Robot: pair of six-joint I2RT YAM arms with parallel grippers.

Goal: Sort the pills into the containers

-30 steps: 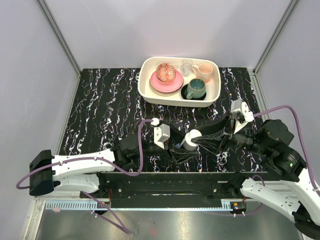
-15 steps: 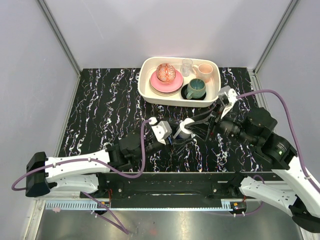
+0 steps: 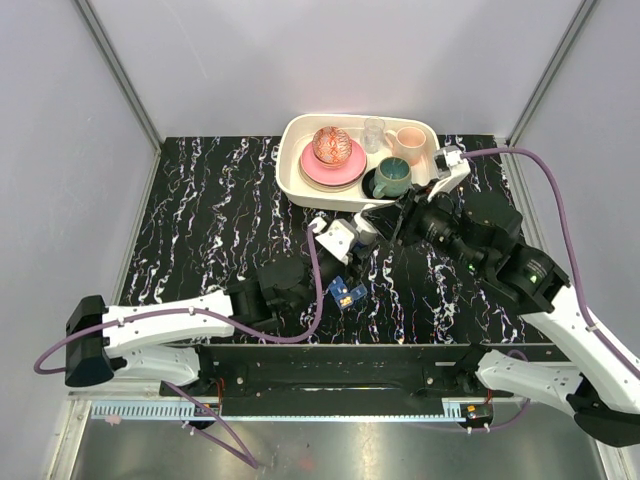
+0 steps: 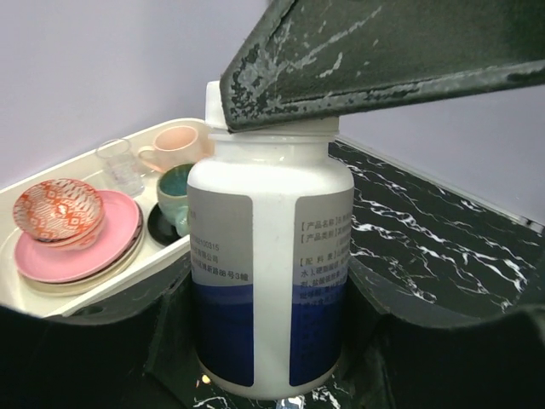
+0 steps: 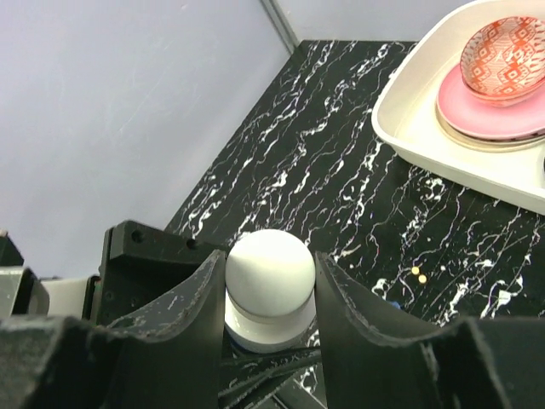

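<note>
A white pill bottle with a blue label stands upright between my two grippers. My left gripper is shut on the bottle's lower body. My right gripper is shut on its white cap from above. In the top view the left gripper and right gripper meet just in front of the tray and hide the bottle. The blue pill box lies on the table nearer the arm bases. Two yellow pills lie loose on the table.
A white tray at the back holds pink plates with a red patterned bowl, a small glass, a pink cup and a teal mug. Grey walls enclose the black marbled table.
Both grippers have carried the bottle away from the near edge toward the tray. The blue pill box, covered by the arms before, now shows.
</note>
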